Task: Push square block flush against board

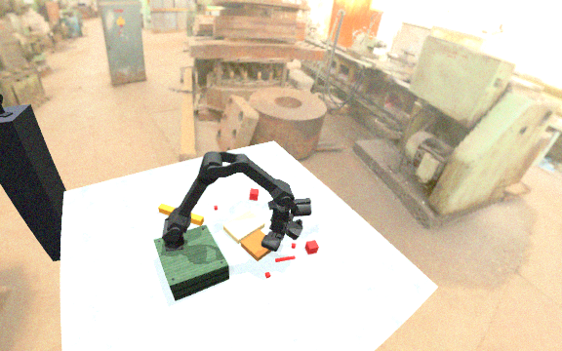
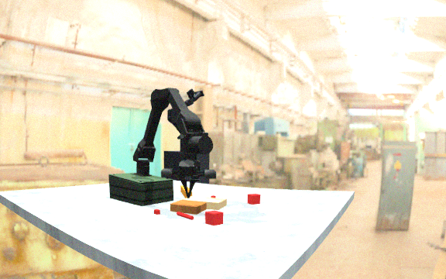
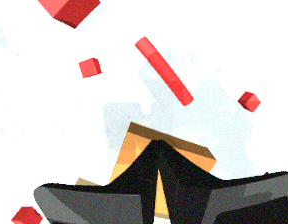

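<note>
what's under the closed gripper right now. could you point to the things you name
In the wrist view, the orange piece [image 1: 254,246] [image 2: 187,207] [image 3: 126,150] lies beyond the gripper [image 1: 271,242] [image 2: 188,197] [image 3: 156,145]. The fingers cover part of its top, so whatever is directly behind them can't be seen.
</note>
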Action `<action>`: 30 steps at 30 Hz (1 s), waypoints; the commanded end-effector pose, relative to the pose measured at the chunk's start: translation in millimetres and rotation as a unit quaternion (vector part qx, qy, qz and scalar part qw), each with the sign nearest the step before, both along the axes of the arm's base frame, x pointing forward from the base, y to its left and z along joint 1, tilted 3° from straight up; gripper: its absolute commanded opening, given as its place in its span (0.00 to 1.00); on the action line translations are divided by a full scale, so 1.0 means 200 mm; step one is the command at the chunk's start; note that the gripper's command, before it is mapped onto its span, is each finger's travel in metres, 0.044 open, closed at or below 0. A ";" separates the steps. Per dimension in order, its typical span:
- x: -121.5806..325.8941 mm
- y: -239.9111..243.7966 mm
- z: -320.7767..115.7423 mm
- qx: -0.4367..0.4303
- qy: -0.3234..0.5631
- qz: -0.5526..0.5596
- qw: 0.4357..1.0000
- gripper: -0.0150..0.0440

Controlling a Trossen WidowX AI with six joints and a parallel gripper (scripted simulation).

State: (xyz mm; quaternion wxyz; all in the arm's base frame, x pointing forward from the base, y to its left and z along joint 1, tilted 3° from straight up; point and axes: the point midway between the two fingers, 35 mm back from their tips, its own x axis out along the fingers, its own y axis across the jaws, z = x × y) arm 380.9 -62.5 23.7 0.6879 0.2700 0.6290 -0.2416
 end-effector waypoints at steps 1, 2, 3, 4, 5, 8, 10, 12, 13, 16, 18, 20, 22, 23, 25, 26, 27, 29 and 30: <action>-0.03 -0.04 -0.01 0.007 0.002 -0.067 0.998 0.25; -0.04 -0.06 -0.01 0.009 0.002 -0.084 0.996 0.25; -0.05 -0.07 -0.01 0.010 0.002 -0.101 0.995 0.25; -0.06 -0.08 -0.01 0.012 0.003 -0.119 0.993 0.25; -0.07 -0.09 -0.01 0.013 0.003 -0.136 0.991 0.25; -0.09 -0.12 -0.01 0.017 0.004 -0.184 0.983 0.25; -0.10 -0.13 -0.01 0.018 0.004 -0.196 0.981 0.25; -0.10 -0.13 -0.01 0.018 0.004 -0.196 0.981 0.25; -0.10 -0.13 -0.01 0.018 0.004 -0.196 0.981 0.25; -0.08 -0.13 -0.15 0.018 0.004 -0.196 0.981 0.25; -0.08 -0.13 -0.27 0.018 0.004 -0.196 0.981 0.25; -0.08 -0.13 -0.29 0.018 0.004 -0.196 0.981 0.25; -0.08 -0.13 -0.29 0.018 0.004 -0.196 0.981 0.25; -0.08 -0.12 -0.29 0.018 0.004 -0.196 0.981 0.25; -0.08 -0.12 -0.29 0.018 0.004 -0.196 0.981 0.25; -0.08 -0.11 -0.29 0.018 0.004 -0.196 0.981 0.25; -0.08 -0.11 -0.29 0.018 0.005 -0.196 0.980 0.25; -0.09 -0.09 -0.29 0.018 0.005 -0.196 0.980 0.25; -0.09 -0.08 -0.29 0.018 0.005 -0.196 0.980 0.25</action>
